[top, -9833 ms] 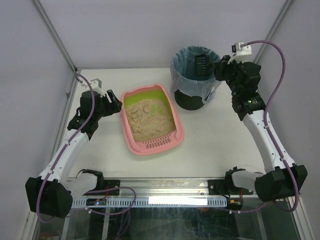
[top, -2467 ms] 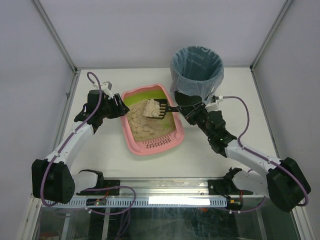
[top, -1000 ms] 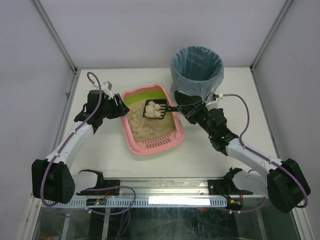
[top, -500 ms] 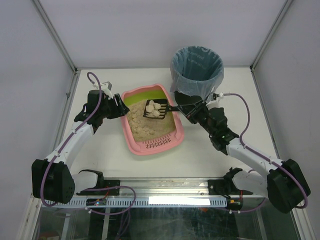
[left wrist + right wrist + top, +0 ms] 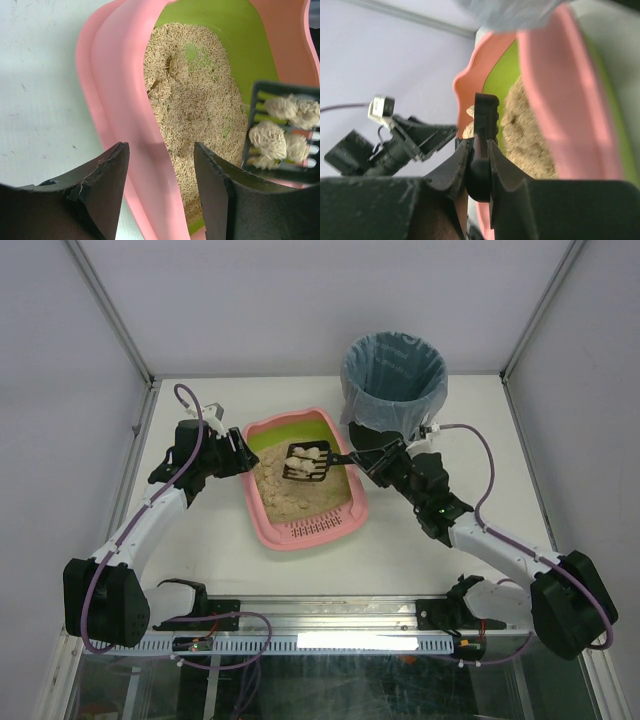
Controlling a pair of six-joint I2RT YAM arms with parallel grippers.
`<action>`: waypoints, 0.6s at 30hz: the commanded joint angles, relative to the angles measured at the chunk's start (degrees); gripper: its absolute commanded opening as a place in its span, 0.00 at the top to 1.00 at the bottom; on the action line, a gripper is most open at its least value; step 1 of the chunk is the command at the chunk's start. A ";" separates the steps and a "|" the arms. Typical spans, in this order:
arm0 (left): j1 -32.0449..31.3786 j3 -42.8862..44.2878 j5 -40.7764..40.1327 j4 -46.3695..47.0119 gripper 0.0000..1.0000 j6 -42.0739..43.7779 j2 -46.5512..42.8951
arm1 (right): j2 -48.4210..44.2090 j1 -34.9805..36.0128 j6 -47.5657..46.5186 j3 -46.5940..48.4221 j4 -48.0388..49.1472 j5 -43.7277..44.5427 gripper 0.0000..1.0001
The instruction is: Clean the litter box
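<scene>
Basically, litter box [image 5: 262, 523] sits mid-bench [image 5: 220, 560], a bit left of ctr, long axis running near-far & skewed slightly. It's a shallow pink tray w/ rounded corners and a broad rolled rim [image 5: 120, 100]. The slotted pink ledge [image 5: 312, 531] is at the near end. The inner wall is lime green, showing most at the far end. Beige litter [image 5: 290, 495] fills the rest. Up close it's small pellets, uneven, w/ a bare green patch [image 5: 192, 50] toward the far end.

Left pincer [image 5: 237, 452] is at the box's left rim. In the wrist view its fingers [image 5: 100, 190] stand apart astride that rim, one over bench and one over litter. Can't tell if they actually pinch it.

Right pincer [image 5: 368, 462] is clenched on the handle of a black slotted scoop [image 5: 307, 462]. The scoop reaches in from the right & sits over the far-right part of the litter. It carries several pale clumps [image 5: 280, 135].

Round black bin w/ blue bag liner [image 5: 352, 380] stands far right, just beside the box's far-right corner.
</scene>
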 commanded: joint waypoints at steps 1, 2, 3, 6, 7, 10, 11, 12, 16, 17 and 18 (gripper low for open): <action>0.48 2.67 0.36 1.86 0.45 0.13 0.14 | -1.83 1.72 0.29 1.64 3.38 1.60 1.00; 0.53 2.68 0.54 1.86 0.44 0.00 0.11 | -3.23 -1.39 3.39 -1.14 5.41 1.70 1.00; 0.52 2.36 0.21 1.86 0.44 -0.02 -0.20 | -3.58 -2.84 4.33 -2.21 7.43 0.71 1.00; 0.48 1.90 -0.97 1.86 0.44 0.15 -0.47 | -0.14 3.31 -2.09 4.11 3.63 -1.80 1.00; 0.53 2.23 -0.68 1.85 0.44 0.12 -0.08 | -0.13 3.66 -2.52 4.52 2.84 -1.56 1.00; 0.50 2.82 0.68 1.82 0.45 -0.07 0.55 | -3.97 -2.74 3.23 -1.36 5.71 1.52 1.00; 0.54 2.58 0.45 1.86 0.45 -0.22 0.27 | -3.56 -2.94 3.50 -1.46 6.91 0.31 1.00; 0.55 2.26 -0.04 1.82 0.44 -0.19 -0.06 | -2.03 -1.00 1.65 1.76 5.81 -2.23 1.00; 0.48 2.67 0.26 1.84 0.44 0.12 0.31 | -1.33 1.18 -1.30 2.36 3.17 1.18 1.00; 0.52 2.59 0.44 1.86 0.45 0.05 0.21 | -2.32 -1.12 2.08 0.02 5.00 1.18 1.00; 0.51 2.28 0.18 1.86 0.44 -0.05 -0.10 | -2.39 -2.52 3.00 -0.94 6.89 0.05 1.00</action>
